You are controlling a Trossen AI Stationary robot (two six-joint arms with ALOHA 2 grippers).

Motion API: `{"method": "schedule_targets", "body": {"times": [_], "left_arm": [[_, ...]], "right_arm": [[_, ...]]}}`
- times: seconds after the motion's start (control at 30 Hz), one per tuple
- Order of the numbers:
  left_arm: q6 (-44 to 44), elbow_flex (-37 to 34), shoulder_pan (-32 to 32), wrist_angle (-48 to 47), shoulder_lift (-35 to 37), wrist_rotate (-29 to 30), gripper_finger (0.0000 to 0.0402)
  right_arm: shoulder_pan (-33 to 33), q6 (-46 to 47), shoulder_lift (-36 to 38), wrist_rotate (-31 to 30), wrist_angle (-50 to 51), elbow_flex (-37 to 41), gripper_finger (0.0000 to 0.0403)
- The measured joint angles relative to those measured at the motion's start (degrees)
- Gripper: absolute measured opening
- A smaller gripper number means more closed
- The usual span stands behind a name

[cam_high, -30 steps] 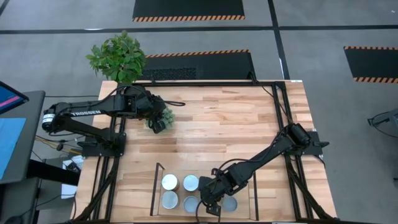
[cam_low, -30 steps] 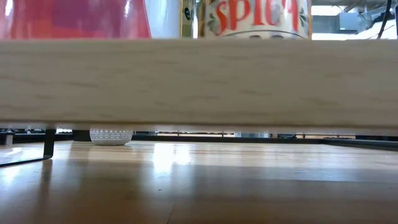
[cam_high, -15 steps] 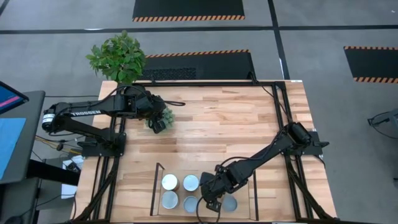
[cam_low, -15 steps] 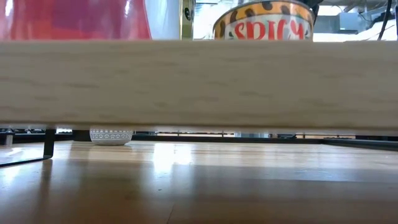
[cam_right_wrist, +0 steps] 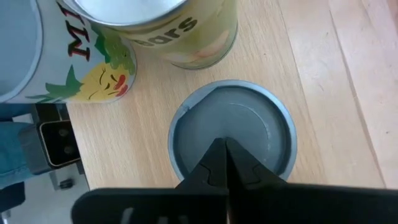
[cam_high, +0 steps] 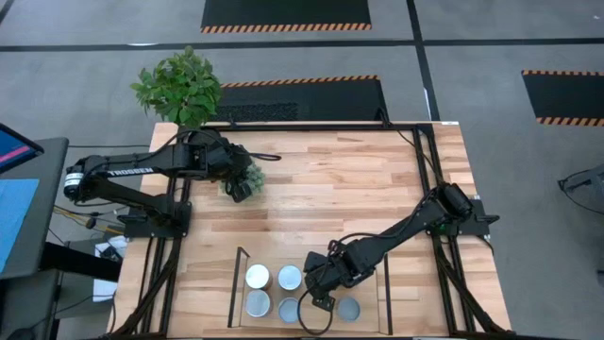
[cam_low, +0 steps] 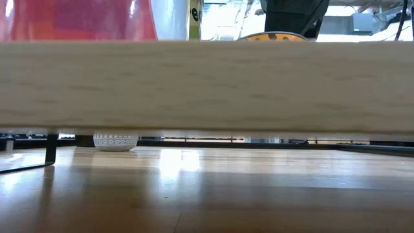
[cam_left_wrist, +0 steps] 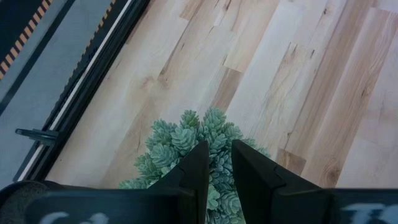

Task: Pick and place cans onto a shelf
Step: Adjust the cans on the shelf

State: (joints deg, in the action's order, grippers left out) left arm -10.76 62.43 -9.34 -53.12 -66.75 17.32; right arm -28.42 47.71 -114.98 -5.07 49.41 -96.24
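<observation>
Fig.: right gripper point(cam_high: 320, 300), fingers pressed together & empty, is hovering over the shelf point(cam_high: 240, 281) w/ five cans point(cam_high: 257, 276) standing on it; drifting low risks toppling neighbours; left gripper point(cam_left_wrist: 215, 163), slightly apart, is idling at a succulent point(cam_left_wrist: 186, 140).

A robotics lab, this one. Grey floor point(cam_high: 94, 76) carries hazard-striped black mats point(cam_high: 286, 13). The wooden table point(cam_high: 349, 179) sits in a black frame.

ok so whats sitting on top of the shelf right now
On the shelf, five cans show from above, including a white-topped can and a grey-topped can. The shut right gripper hangs over the shelf's middle and covers whatever stands beneath it.
</observation>
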Motion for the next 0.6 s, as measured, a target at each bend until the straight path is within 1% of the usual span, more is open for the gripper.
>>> {"method": "schedule_targets", "body": {"times": [0.5, 0.6], "left_arm": [[0.2, 0.0, 0.0, 0.02, 0.01, 0.02, 0.0059], [-0.34, 0.0, 0.0, 0.02, -0.01, 0.02, 0.0059]], "right_arm": [[-0.65, -1.21, 0.11, -0.15, -1.52, 0.08, 0.0004], [-0.94, -1.21, 0.21, -0.94, -1.48, 0.08, 0.0005]]}}
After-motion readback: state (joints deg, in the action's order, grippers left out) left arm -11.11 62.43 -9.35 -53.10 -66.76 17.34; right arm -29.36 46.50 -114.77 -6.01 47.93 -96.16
